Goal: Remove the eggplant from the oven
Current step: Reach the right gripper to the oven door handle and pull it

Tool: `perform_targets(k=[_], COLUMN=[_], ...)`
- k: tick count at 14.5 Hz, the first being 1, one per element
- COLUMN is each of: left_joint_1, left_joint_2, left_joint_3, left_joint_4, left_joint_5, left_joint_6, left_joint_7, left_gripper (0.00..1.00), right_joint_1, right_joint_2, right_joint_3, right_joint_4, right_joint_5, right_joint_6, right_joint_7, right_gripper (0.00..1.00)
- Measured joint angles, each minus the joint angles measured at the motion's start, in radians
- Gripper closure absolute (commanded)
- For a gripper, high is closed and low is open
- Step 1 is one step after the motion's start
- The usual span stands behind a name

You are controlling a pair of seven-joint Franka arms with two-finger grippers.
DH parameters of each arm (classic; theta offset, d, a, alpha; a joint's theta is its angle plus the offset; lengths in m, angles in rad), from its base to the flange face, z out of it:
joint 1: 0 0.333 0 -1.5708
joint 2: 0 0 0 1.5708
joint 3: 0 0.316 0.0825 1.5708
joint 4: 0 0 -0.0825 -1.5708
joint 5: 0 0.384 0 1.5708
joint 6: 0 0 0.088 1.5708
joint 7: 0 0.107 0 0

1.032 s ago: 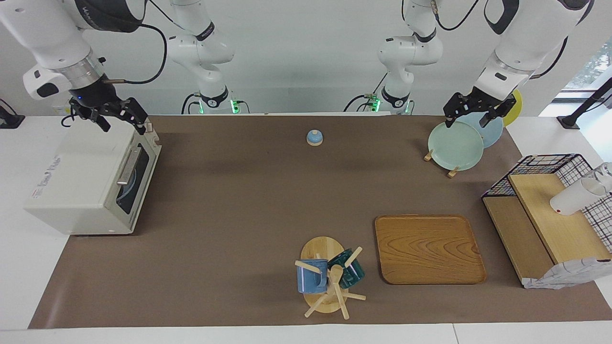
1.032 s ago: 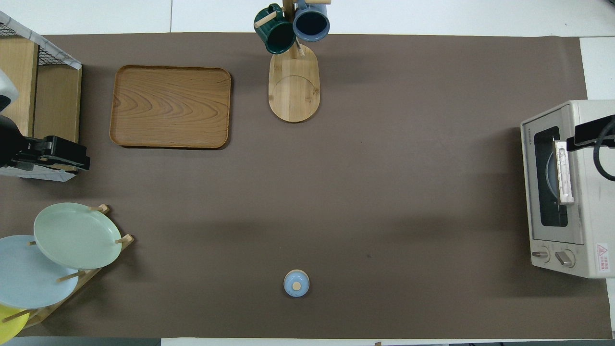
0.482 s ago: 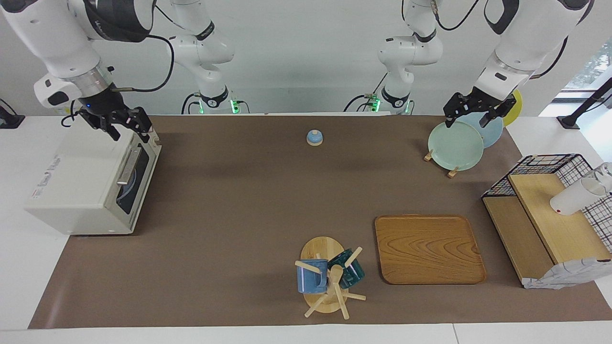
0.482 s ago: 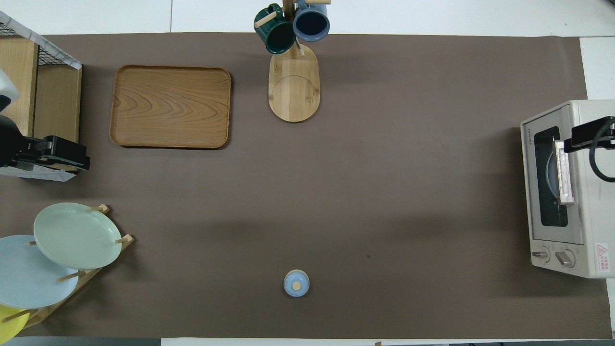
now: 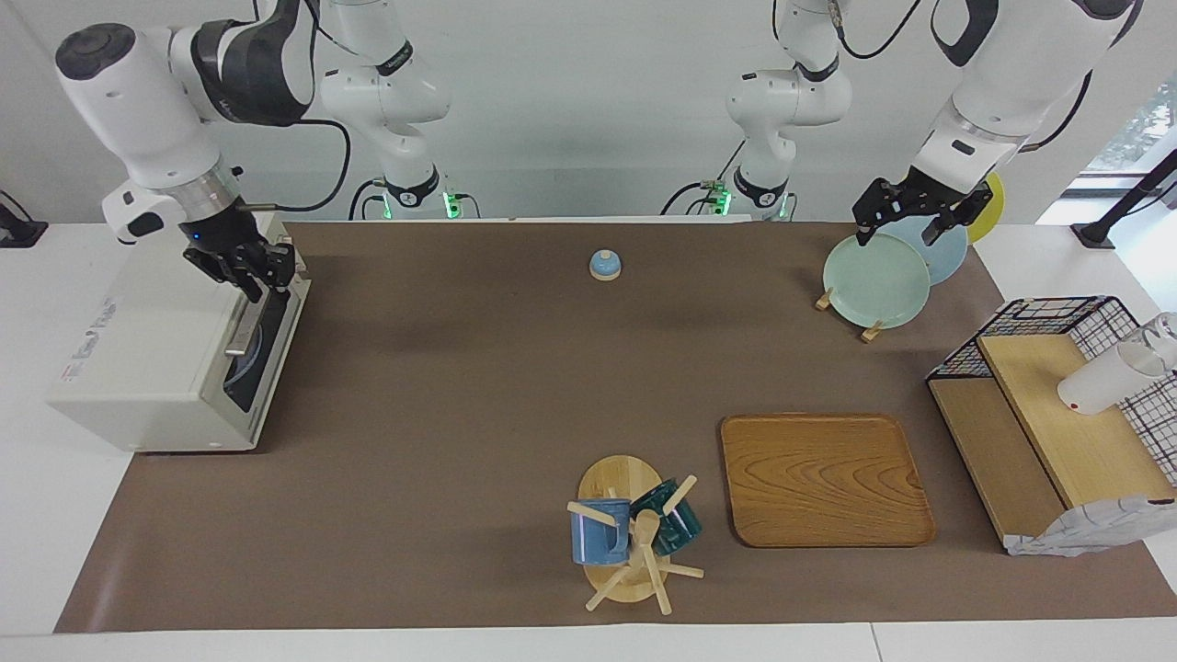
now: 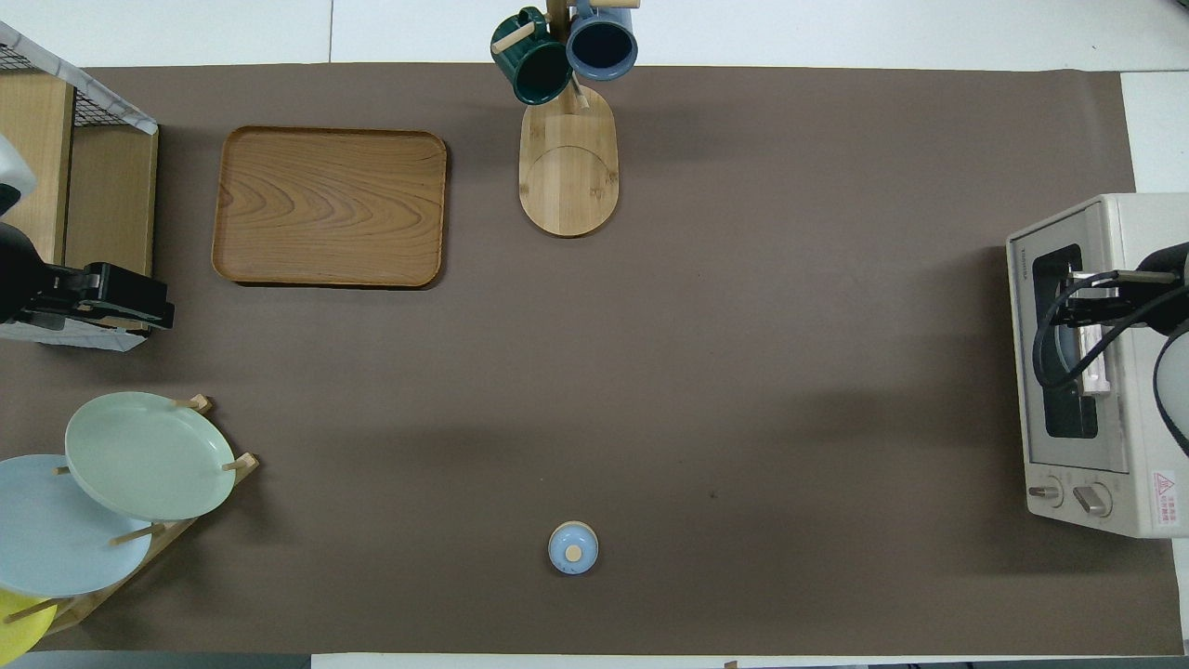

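Observation:
The cream-white oven (image 5: 152,359) stands at the right arm's end of the table with its dark glass door (image 6: 1064,344) closed. My right gripper (image 5: 257,291) is down at the top front edge of the oven, shut on the silver door handle (image 6: 1097,376). The eggplant is hidden; only a pale blue plate shows faintly through the glass. My left gripper (image 5: 897,235) hangs open and waiting over the plate rack, holding nothing.
A rack with a green plate (image 5: 875,280), a blue one and a yellow one stands near the left arm's base. A wooden tray (image 5: 825,478), a mug tree (image 5: 630,538), a small blue bell (image 5: 604,265) and a wire-and-wood shelf (image 5: 1048,423) are also on the brown mat.
My right gripper came down from above the oven's top toward the door handle and closed on it. The left arm has not moved.

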Motion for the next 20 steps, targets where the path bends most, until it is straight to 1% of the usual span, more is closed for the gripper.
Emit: perform_targets(k=[2, 4, 14, 17, 20], left_joint_1=[0.0, 0.0, 0.0, 0.0, 0.0], left_joint_2=[0.0, 0.0, 0.0, 0.0, 0.0], left_joint_3=[0.0, 0.0, 0.0, 0.0, 0.0], left_joint_4=[0.0, 0.0, 0.0, 0.0, 0.0], left_joint_5=[0.0, 0.0, 0.0, 0.0, 0.0], left_joint_6=[0.0, 0.0, 0.0, 0.0, 0.0], left_joint_7=[0.0, 0.0, 0.0, 0.0, 0.0], left_gripper=[0.0, 0.0, 0.0, 0.0, 0.0], right_joint_1=[-0.025, -0.054, -0.058, -0.043, 0.01], right_joint_2=[0.003, 0.004, -0.007, 0.0, -0.001], right_joint_3=[-0.001, -0.002, 0.004, 0.008, 0.013], right_joint_4=[-0.013, -0.021, -0.054, -0.072, -0.092], right_joint_5=[-0.041, -0.049, -0.051, -0.052, -0.051], right_joint_6=[0.001, 0.004, 0.046, 0.085, 0.095], right_joint_7=[0.001, 0.001, 0.007, 0.038, 0.107], right_gripper=[1.0, 1.0, 1.0, 1.0, 1.0])
